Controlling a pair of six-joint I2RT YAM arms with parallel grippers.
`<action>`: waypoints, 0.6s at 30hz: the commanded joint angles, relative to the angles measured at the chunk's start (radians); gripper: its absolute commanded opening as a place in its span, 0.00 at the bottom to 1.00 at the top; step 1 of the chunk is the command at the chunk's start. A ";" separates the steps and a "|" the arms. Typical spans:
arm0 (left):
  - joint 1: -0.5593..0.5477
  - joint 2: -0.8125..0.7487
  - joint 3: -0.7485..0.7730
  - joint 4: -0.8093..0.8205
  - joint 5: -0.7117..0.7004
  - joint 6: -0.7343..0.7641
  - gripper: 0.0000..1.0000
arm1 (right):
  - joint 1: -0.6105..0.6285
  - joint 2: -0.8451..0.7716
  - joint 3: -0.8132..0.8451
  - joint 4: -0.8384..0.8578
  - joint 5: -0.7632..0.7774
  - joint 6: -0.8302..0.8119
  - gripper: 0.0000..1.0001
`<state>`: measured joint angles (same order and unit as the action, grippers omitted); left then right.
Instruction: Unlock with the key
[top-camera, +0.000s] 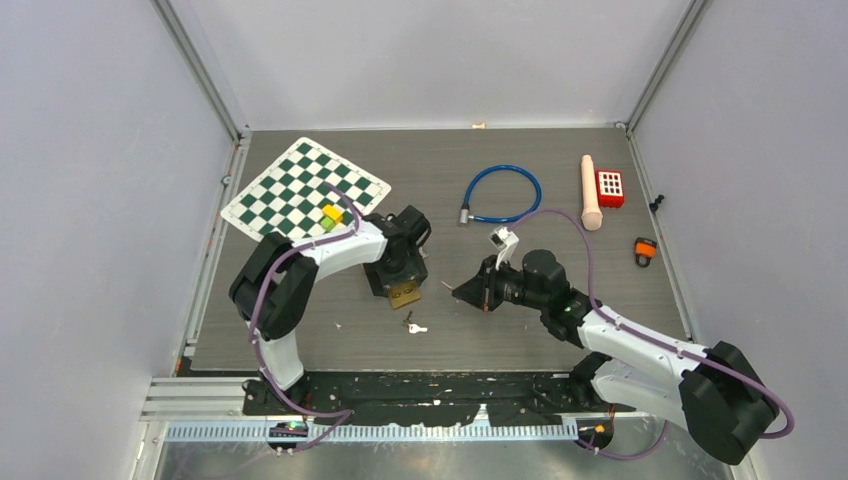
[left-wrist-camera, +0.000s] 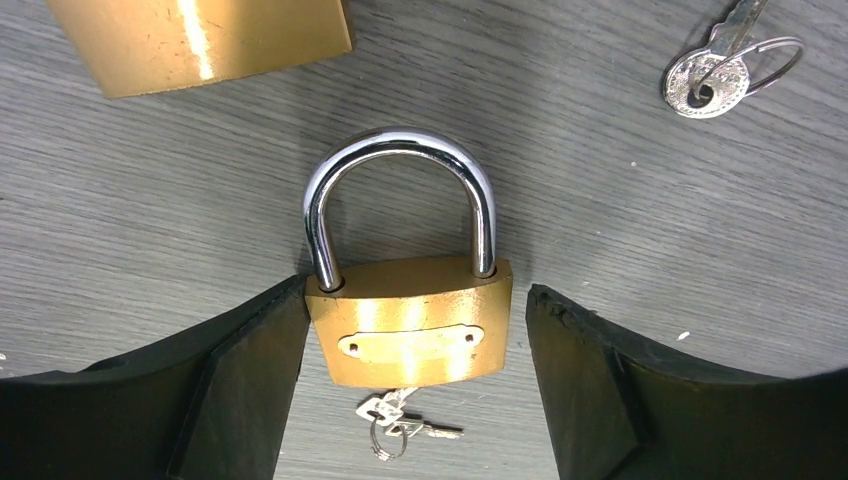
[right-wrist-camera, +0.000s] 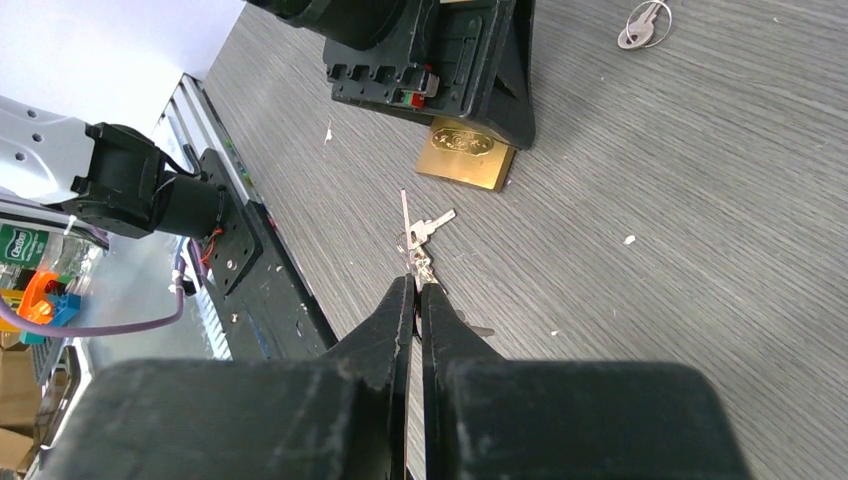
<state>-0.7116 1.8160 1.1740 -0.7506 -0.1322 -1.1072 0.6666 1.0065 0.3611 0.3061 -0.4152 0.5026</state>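
— Fingers (left-wrist-camera: 255, 370) of left gripper (left-wrist-camera: 415, 295)?
— Spread wide, flanking the brass padlock (left-wrist-camera: 410, 325) flat on the table (left-wrist-camera: 620, 230); one pad against its side.
— Right gripper (right-wrist-camera: 417, 285)?
— Clenched, holding something thin, near the keys (right-wrist-camera: 425, 232).

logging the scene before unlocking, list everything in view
padlock: 1, brass, lying flat, centre
brass block: 1, gold, beyond padlock, cropped
key bunch: 1, silver, at padlock's base
ringed key: 1, silver, alone beyond padlock
chessboard: 1, green-white, far left
blocks: 2, yellow and green, chessboard's near edge
cable lock: 1, blue, far centre
cylinder: 1, beige, far right
keypad: 1, red, beside cylinder
small gadget: 1, orange-black, right edge
left gripper: 1, black, open over padlock
right gripper: 1, black, shut
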 joint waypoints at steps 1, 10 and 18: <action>-0.036 0.015 -0.031 0.010 -0.052 -0.071 0.81 | 0.007 -0.033 -0.009 0.022 0.019 -0.008 0.05; -0.064 0.080 0.007 -0.088 -0.139 -0.113 0.82 | 0.007 -0.061 -0.027 0.022 0.027 0.003 0.05; -0.098 0.134 0.065 -0.174 -0.174 -0.132 0.83 | 0.007 -0.101 -0.053 0.023 0.039 0.009 0.05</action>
<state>-0.7898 1.8828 1.2533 -0.8387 -0.2657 -1.2057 0.6666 0.9401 0.3164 0.3054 -0.3973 0.5068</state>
